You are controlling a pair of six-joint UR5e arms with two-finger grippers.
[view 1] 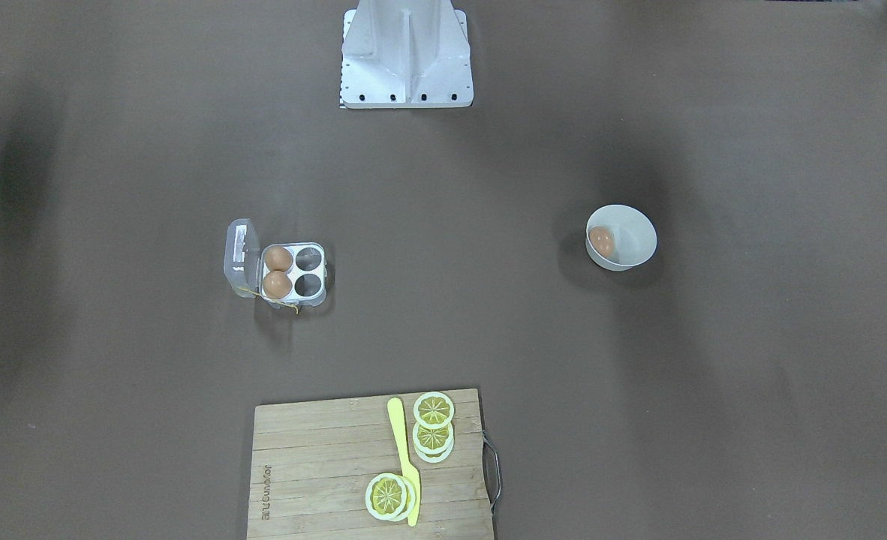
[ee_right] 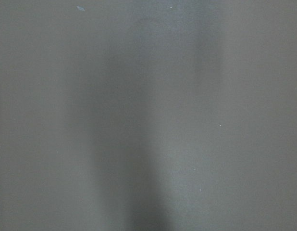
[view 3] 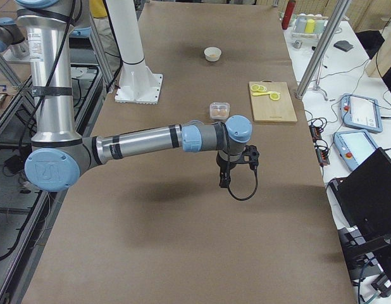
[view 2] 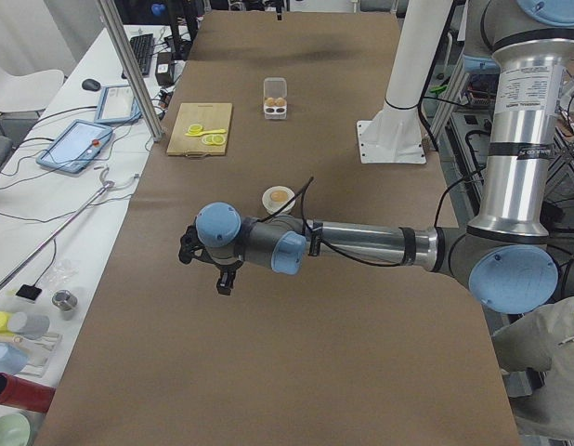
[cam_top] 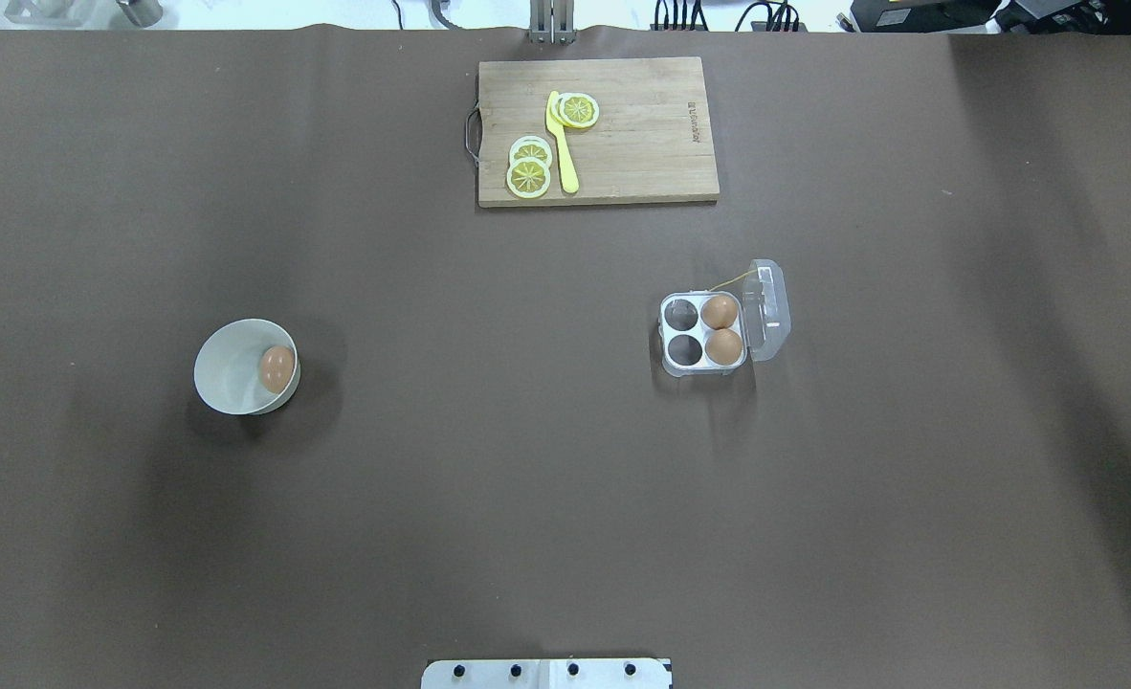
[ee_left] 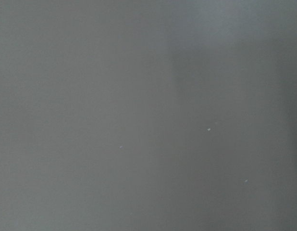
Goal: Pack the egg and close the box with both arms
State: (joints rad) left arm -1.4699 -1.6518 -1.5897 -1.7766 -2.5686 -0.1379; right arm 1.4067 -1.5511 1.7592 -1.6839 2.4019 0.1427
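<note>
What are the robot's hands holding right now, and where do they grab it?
Nothing, as far as I can see. The left gripper and right gripper hang over bare table; the egg lies in the white bowl.

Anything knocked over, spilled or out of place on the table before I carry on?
Nothing stands out. The egg lies whole in the bowl, which is upright. The box sits flat with its lid open, two eggs in the cells beside the lid, two cells empty.
</note>
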